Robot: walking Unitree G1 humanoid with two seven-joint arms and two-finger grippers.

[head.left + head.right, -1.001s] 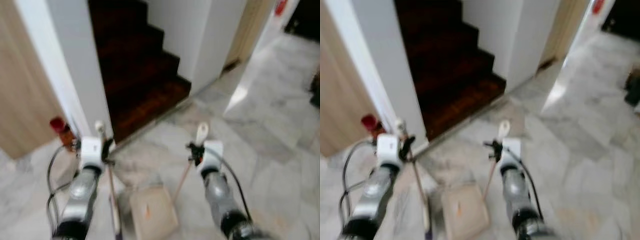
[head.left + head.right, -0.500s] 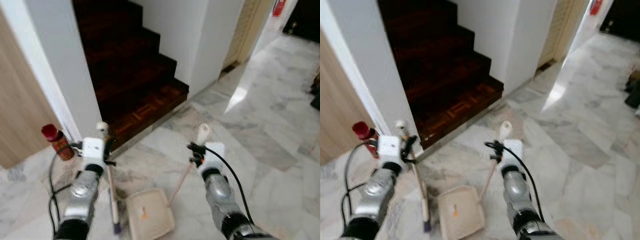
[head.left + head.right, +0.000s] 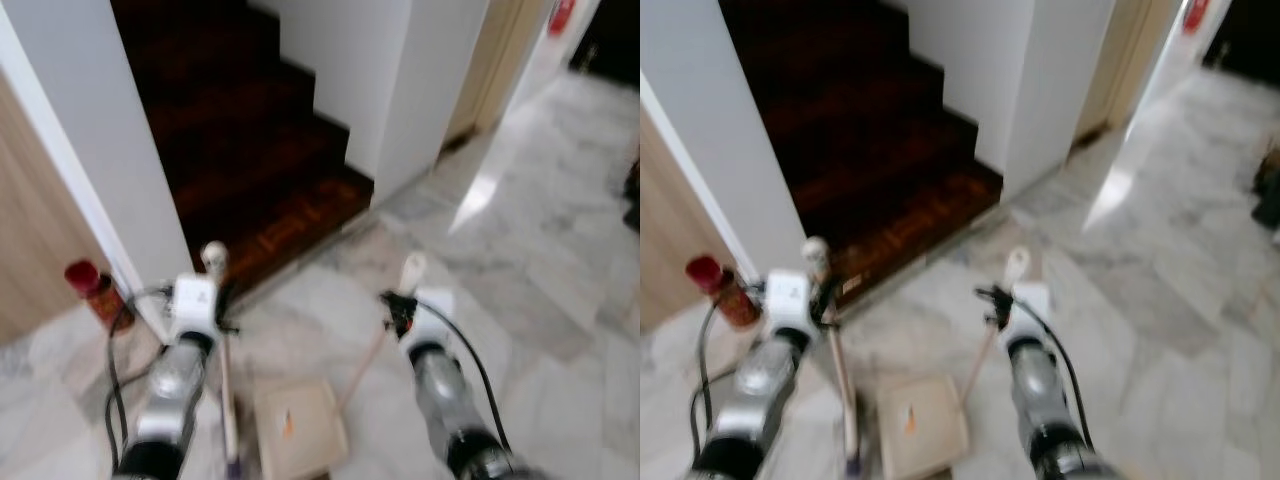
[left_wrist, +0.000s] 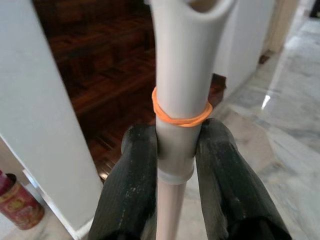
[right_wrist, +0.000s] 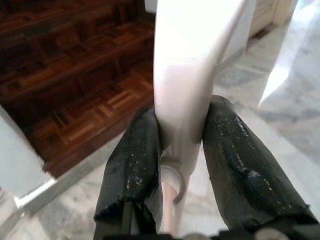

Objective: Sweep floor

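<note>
Clamping the broom handle (image 4: 180, 100), the left gripper (image 4: 177, 150) stands beside the right gripper (image 5: 181, 135), shut around the dustpan handle (image 5: 192, 60); the dustpan (image 3: 297, 428) rests on marble floor (image 3: 540, 260) between them.

Dark wooden stairs (image 3: 250, 150) between white walls (image 3: 90, 170), pale marble floor (image 3: 540, 250), red canister (image 3: 92, 292) by the wall

A dark parquet wooden staircase (image 3: 250, 150) climbs away at far centre between white walls (image 3: 400, 70). Left of it, a red cylindrical tin (image 3: 92, 292) stands on the pale grey marble floor (image 3: 540, 250), beside a light wooden panel (image 3: 30, 250). A red object (image 3: 560, 15), blurred, sits far right.
</note>
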